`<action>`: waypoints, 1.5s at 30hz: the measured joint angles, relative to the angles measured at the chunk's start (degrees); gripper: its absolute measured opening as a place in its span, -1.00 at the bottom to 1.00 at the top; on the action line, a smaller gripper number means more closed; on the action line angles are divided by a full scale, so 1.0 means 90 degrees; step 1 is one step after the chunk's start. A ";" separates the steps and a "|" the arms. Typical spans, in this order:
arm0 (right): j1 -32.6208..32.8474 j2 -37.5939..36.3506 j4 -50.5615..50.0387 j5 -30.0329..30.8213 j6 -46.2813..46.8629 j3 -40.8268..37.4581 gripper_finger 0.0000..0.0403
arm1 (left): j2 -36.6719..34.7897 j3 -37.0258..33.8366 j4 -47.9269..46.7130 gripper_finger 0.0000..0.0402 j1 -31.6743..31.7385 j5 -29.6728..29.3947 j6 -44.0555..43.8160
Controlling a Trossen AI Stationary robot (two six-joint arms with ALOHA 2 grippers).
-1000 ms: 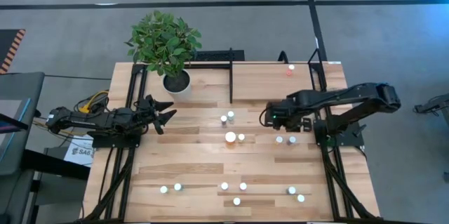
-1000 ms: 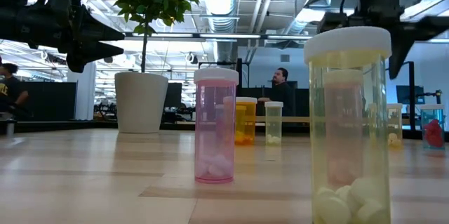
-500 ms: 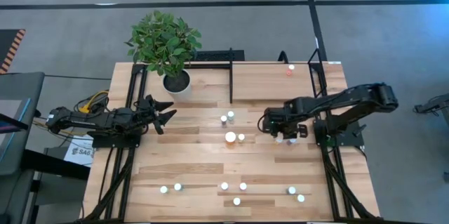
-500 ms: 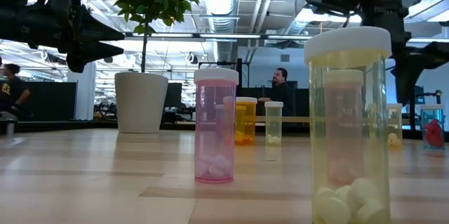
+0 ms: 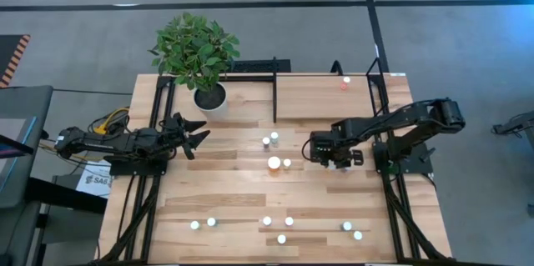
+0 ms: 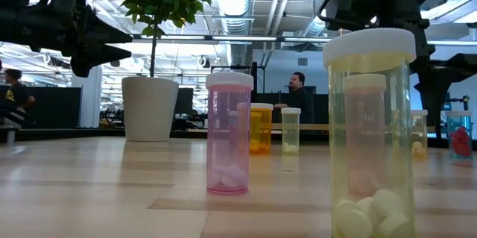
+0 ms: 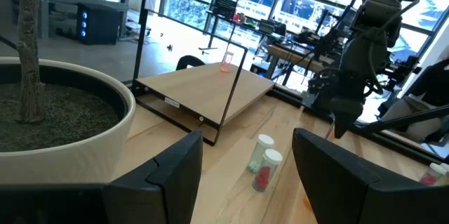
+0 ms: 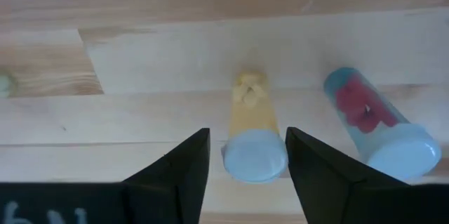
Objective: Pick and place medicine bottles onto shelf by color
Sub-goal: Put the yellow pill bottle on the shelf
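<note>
While standing upright between the right hand (image 8: 244, 162)'s open fingers, a yellowish white-capped bottle (image 8: 254, 140) with pale pills.

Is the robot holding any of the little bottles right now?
No. The right pincer has its fingers open on either side of a yellow bottle, not touching it yet. The left pincer is open and empty.
</note>
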 joint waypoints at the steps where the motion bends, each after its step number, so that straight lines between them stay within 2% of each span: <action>1: -0.0015 0.0000 0.0001 0.0002 -0.0001 0.0000 -0.03 | 0.0001 0.0002 -0.0001 0.04 0.0000 0.0000 0.0000; 8: -0.0032 0.0000 0.0086 0.0018 0.0019 0.0002 -0.21 | 0.0000 0.0001 0.0000 0.04 0.0000 0.0001 0.0000; 17: -0.0313 -0.0173 0.0039 0.0006 -0.0094 0.0002 -0.23 | 0.0001 0.0000 0.0000 0.04 0.0001 0.0002 0.0000; 22: -0.0704 -0.0484 -0.0108 0.0008 -0.0151 0.0005 -0.23 | -0.0001 0.0001 -0.0001 0.04 0.0001 0.0001 0.0000; 26: -0.1263 -0.0764 -0.0432 0.0018 -0.0159 0.0005 -0.23 | 0.0000 0.0000 -0.0001 0.04 0.0001 0.0002 0.0000; 31: -0.2302 -0.1009 -0.1134 0.0154 -0.0457 0.0284 -0.23 | -0.0001 0.0002 0.0001 0.04 0.0001 0.0002 0.0000; 37: -0.3573 -0.0935 -0.2226 0.0854 -0.0490 0.1113 -0.23 | -0.0001 0.0000 -0.0001 0.04 -0.0001 0.0000 0.0000; 41: -0.4302 -0.0952 -0.2308 0.1172 -0.0428 0.1378 -0.23 | -0.0001 0.0001 0.0000 0.04 -0.0001 0.0000 0.0000; 45: -0.4983 -0.0903 -0.2268 0.1216 0.0106 0.1404 -0.23 | 0.0001 0.0001 0.0001 0.04 -0.0001 0.0000 0.0000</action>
